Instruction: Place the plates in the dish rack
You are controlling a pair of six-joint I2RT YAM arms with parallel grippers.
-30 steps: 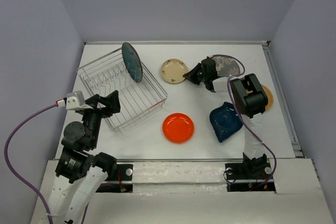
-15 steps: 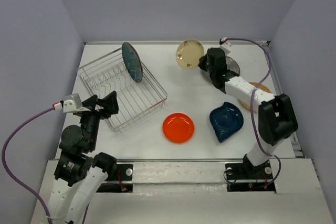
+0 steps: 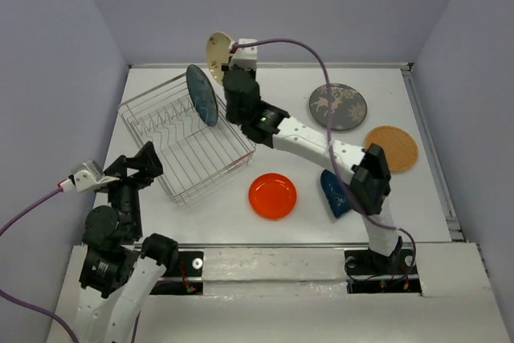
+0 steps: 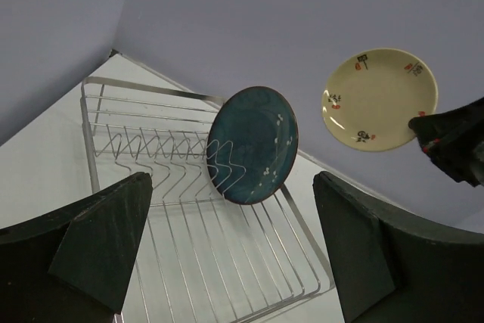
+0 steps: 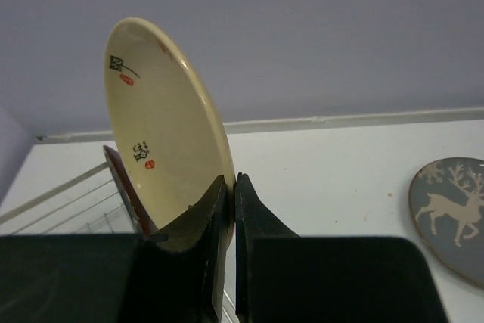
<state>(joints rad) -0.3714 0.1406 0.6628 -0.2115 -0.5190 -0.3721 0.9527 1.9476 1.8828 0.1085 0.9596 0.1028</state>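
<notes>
My right gripper (image 3: 226, 68) is shut on the rim of the small cream plate (image 3: 217, 52), holding it upright in the air at the far side of the dish rack (image 3: 183, 136), just beyond the large teal plate (image 3: 201, 95) that stands in the tines. In the right wrist view the cream plate (image 5: 162, 130) is pinched between my fingers (image 5: 261, 221). In the left wrist view the teal plate (image 4: 253, 144) stands in the rack (image 4: 151, 156) with the cream plate (image 4: 380, 98) in the air to its right. My left gripper (image 3: 138, 165) is open and empty near the rack's near-left corner.
The grey deer plate (image 3: 337, 106), the tan woven plate (image 3: 392, 148), the orange plate (image 3: 272, 195) and the dark blue leaf plate (image 3: 336, 190), partly hidden by my right arm, lie on the white table right of the rack. Walls enclose the far and side edges.
My right gripper lifted the cream plate off the table and carried it left across the far side to the rack. My left gripper drew back a little toward the near-left.
</notes>
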